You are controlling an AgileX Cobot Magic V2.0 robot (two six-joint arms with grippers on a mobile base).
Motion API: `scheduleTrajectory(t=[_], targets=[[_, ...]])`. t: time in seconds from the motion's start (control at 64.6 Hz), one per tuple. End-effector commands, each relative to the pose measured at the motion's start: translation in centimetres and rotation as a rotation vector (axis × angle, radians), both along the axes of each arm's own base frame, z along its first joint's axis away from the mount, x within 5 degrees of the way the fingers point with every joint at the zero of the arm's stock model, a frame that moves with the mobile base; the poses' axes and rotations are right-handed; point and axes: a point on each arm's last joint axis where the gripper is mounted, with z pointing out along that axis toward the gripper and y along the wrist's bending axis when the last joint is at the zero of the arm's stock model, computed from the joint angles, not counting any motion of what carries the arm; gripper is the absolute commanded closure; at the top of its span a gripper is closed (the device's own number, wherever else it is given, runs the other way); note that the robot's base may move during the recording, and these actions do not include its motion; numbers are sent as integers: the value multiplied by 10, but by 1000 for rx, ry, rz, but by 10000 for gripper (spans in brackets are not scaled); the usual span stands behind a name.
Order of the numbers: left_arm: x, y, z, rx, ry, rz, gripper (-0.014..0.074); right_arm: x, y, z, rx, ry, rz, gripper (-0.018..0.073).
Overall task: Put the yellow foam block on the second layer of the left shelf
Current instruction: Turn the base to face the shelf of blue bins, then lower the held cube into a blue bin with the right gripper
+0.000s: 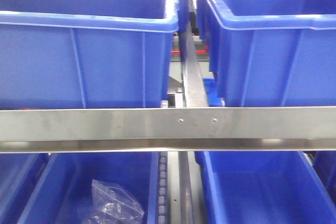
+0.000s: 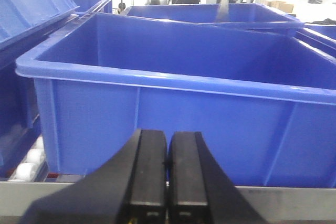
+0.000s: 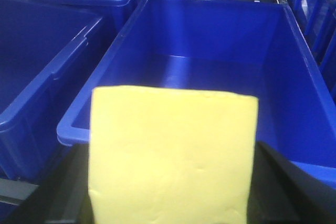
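The yellow foam block [image 3: 170,156] fills the lower middle of the right wrist view. My right gripper [image 3: 170,184] is shut on it, one black finger [image 3: 60,192] on each side. It hangs just in front of the near rim of an empty blue bin [image 3: 220,51]. In the left wrist view my left gripper [image 2: 167,153] is shut with nothing between its black fingers [image 2: 148,171]. It faces the front wall of another blue bin [image 2: 157,108], just above a metal shelf rail [image 2: 294,203]. Neither gripper nor the block shows in the front view.
The front view shows two blue bins [image 1: 79,61] [image 1: 273,51] on one shelf layer above a horizontal metal rail [image 1: 168,124], split by a metal divider [image 1: 191,72]. Below it are more blue bins, the left one [image 1: 68,187] holding a clear plastic bag [image 1: 113,205].
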Motion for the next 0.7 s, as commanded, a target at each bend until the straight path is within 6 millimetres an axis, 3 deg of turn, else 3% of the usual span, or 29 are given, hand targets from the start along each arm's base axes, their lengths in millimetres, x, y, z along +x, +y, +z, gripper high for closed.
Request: scheduleTrajectory(t=[0.0,0.279,0.387,0.48,0.681], targets=[[-1,-1,0,-12,-79,-16,460,-1,-1,20,14,-132,-6,166],[-1,-1,0,-12,-79,-16,460,1,-1,24,-14,-183,-10,167],[-1,-1,0,-12,-79,-16,460,10,1,29,-37,-252,-8,167],[-1,-1,0,-12,-79,-16,460,28,4,27,-39,-247,-3,167],[-1,-1,0,-12,-79,-16,460,93,13,5,22,-219,-16,167]])
